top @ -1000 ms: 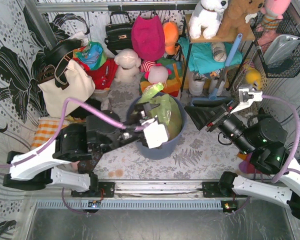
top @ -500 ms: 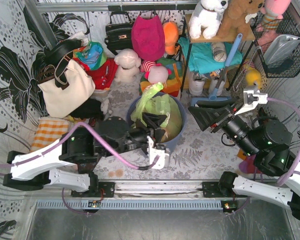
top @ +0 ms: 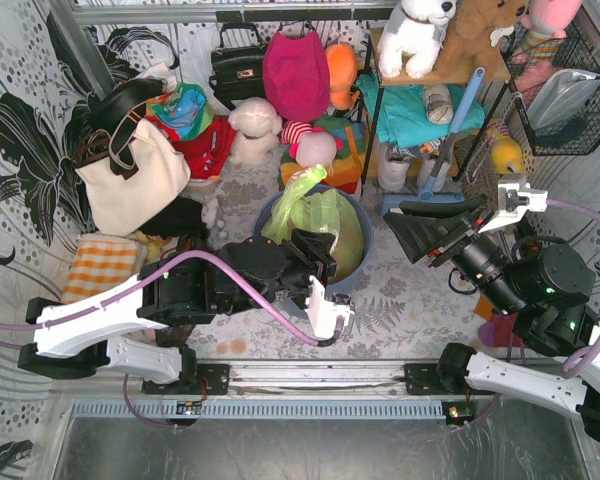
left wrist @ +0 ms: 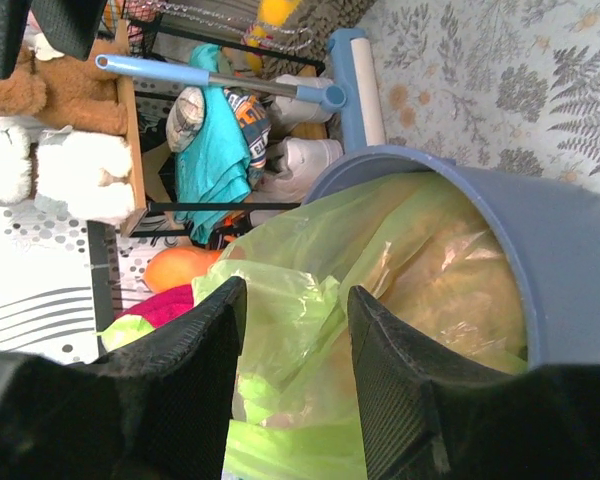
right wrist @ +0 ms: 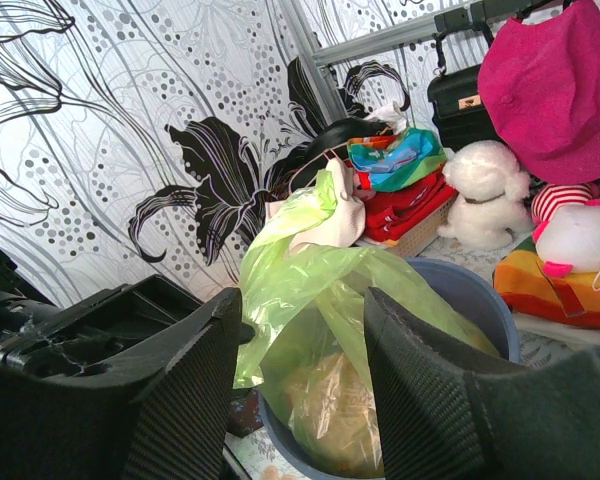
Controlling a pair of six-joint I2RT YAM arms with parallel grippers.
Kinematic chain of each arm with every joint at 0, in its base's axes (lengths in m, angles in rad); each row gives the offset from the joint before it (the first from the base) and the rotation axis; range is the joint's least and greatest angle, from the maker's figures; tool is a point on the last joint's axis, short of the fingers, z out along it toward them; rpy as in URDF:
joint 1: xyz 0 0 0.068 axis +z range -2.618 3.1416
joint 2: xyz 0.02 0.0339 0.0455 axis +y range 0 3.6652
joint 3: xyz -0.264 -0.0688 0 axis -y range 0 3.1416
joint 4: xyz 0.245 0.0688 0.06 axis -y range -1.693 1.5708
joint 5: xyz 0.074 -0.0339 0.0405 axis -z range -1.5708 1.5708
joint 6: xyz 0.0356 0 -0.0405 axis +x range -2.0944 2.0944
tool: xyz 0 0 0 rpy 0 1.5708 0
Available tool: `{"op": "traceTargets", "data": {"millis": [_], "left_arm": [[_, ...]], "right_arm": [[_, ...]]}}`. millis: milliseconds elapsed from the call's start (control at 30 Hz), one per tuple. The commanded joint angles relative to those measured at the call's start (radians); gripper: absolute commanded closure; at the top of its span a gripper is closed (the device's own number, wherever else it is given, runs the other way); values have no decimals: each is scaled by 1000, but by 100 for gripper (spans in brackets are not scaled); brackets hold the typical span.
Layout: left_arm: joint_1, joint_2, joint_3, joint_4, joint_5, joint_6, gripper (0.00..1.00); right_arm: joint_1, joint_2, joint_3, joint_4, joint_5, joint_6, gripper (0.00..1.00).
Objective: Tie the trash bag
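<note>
The thin, translucent lime-green plastic trash bag [top: 320,215] sits in the round blue-grey plastic bin [top: 364,262], one loose ear poking up toward twelve o'clock. The left gripper [left wrist: 295,298] is at the bin's six o'clock edge, jaws parted, with crinkled film showing in the gap but nothing pinched that I can see. The right gripper [top: 408,232] hangs off at three o'clock, parted and empty, the bag at its nine. My worry is that a shallow bite lets the film slip or tear, or a hard tug tips the bin.
</note>
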Motion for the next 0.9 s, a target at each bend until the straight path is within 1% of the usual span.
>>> {"op": "traceTargets", "data": {"millis": [0,133,200,267,300,367,433,533,633,700,867], "left_arm": [[-4,-16,-2,34,-71,39,48],[-4,-36,-19,57,-88,52,52],[-4,-42,-30,69,-96,57,56],[-4,-40,-36,72,-106,57,64],[-4,-40,-39,75,-111,57,71],[-4,-43,-55,105,-129,62,100],[-4,-67,-97,173,-114,64,100],[-2,-125,-151,320,-16,21,100],[1,-152,-159,482,40,-121,100],[3,-154,-159,544,47,-215,100],[3,-196,-270,748,29,-344,100]], "right_arm": [[4,-7,-17,27,10,-11,48],[4,-9,-19,29,9,-12,48],[4,-6,-18,31,9,-9,49],[4,-4,-19,33,9,-10,49],[4,-3,-19,33,8,-11,49],[4,0,-17,35,7,-11,50],[4,10,-14,39,-2,-16,50],[4,72,40,-12,-20,-35,50],[4,163,121,-83,-4,-55,51],[4,211,169,-103,18,-75,51],[4,309,293,-122,65,-150,50]]}}
